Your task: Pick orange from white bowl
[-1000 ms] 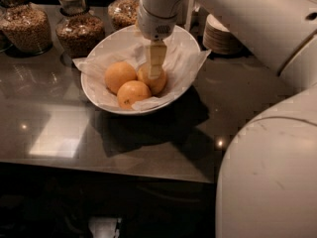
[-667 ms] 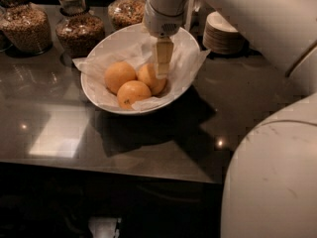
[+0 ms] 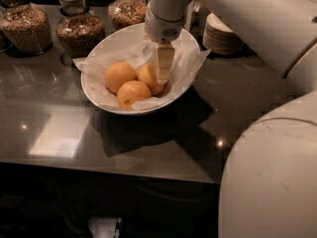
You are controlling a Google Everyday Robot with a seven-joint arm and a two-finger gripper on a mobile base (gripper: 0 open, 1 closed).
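Observation:
The white bowl [image 3: 113, 44] stands on the dark counter, lined with crumpled white paper. Three oranges lie in it. The orange [image 3: 147, 76] is the paler, right-hand one, partly hidden. My gripper [image 3: 162, 76] reaches straight down into the bowl and sits against the orange's right side, touching or nearly touching it. Two deeper-orange fruits lie beside it, one at the left [image 3: 119, 75] and one in front [image 3: 132, 94].
Three glass jars of grains [image 3: 27, 28] [image 3: 79, 29] [image 3: 130, 10] stand behind the bowl. A stack of small white plates [image 3: 223, 33] is at the back right. The counter's front edge [image 3: 114, 167] runs below. My arm's body [image 3: 270, 177] fills the right.
The gripper has shifted slightly to the right inside the bowl, staying at the right-hand orange. The oranges have barely moved.

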